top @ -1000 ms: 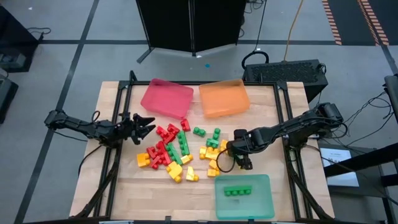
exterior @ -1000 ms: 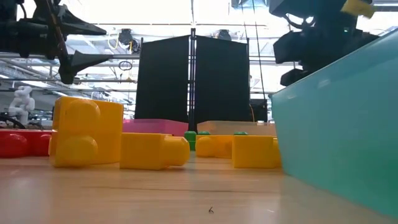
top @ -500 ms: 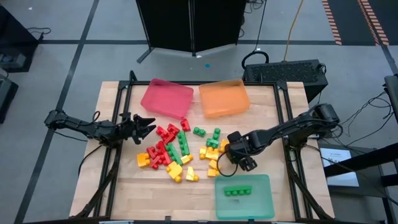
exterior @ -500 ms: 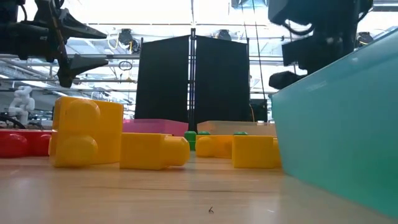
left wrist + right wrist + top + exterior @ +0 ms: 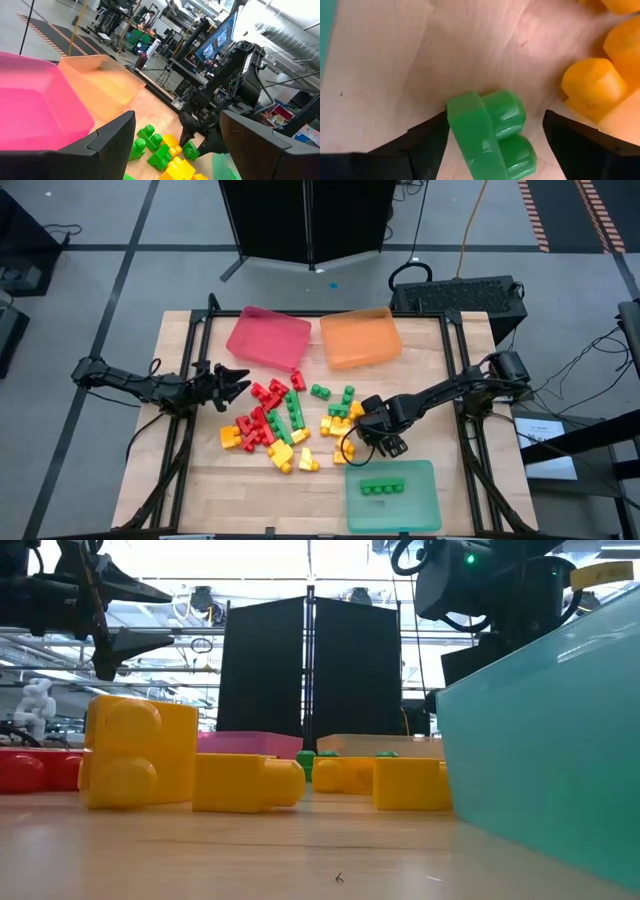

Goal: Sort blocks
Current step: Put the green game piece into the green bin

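The red, yellow and green blocks (image 5: 285, 425) lie loose in a pile at the table's middle. My right gripper (image 5: 380, 438) is open at the pile's right edge, pointing down. In the right wrist view its fingers (image 5: 420, 145) stand on either side of a green two-stud block (image 5: 490, 130), which lies on the wood with its studs sideways, beside yellow blocks (image 5: 592, 85). The left wrist view shows that block (image 5: 190, 150) under the right gripper (image 5: 200, 137). My left gripper (image 5: 240, 380) hovers open at the pile's left edge, level, touching nothing.
A green tray (image 5: 392, 510) at the near edge holds a long green block (image 5: 383, 487); its wall (image 5: 540, 740) fills the low view's right. A red tray (image 5: 268, 337) and an orange tray (image 5: 360, 337) sit at the far edge. Bare wood lies near left.
My right gripper has moved down toward the table, beside the green tray's far edge at the pile. The left arm and the blocks have stayed put.
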